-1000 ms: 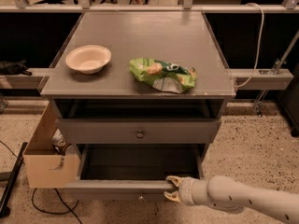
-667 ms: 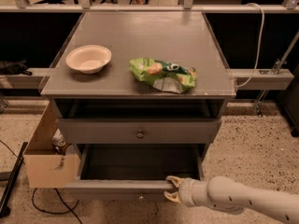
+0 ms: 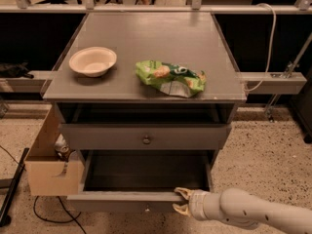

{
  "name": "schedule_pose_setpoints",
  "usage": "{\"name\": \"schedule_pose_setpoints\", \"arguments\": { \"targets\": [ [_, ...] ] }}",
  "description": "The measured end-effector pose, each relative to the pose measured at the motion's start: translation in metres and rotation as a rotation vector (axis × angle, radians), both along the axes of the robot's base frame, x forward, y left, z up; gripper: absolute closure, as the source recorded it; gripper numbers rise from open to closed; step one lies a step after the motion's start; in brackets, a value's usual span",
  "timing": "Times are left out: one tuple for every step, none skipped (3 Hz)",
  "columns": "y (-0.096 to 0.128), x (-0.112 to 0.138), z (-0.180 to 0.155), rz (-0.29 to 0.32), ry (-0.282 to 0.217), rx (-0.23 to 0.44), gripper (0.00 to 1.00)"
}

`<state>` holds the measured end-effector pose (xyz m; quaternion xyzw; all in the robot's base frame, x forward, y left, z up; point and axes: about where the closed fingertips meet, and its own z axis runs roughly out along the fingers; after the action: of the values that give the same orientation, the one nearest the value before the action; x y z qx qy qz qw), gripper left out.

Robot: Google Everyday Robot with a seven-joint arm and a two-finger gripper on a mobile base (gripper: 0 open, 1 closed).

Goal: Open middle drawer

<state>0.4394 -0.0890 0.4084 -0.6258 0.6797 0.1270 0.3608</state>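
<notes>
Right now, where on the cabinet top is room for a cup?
The back half of the top, behind the bowl and chip bag, is bare. The front is crowded. The gripper is low, at the open bottom drawer.

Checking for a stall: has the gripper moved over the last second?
Yes, slightly. The gripper stays at the open bottom drawer's front, but a little further from the middle drawer's knob.

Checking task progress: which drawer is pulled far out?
The lowest drawer, its inside showing, with the gripper at its front edge. The middle drawer above it, with the round knob, sits much further in.
</notes>
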Motion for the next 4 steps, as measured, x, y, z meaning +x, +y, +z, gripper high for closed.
{"name": "schedule_pose_setpoints", "arguments": {
  "targets": [
    [-0.0039, -0.0101, 0.0000, 0.000, 0.005, 0.005, 0.98],
    [-0.0038, -0.0101, 0.0000, 0.000, 0.005, 0.005, 0.76],
    [-0.0038, -0.0101, 0.0000, 0.000, 0.005, 0.005, 0.45],
    [-0.0038, -0.0101, -0.0001, 0.000, 0.005, 0.005, 0.21]
  ]
}}
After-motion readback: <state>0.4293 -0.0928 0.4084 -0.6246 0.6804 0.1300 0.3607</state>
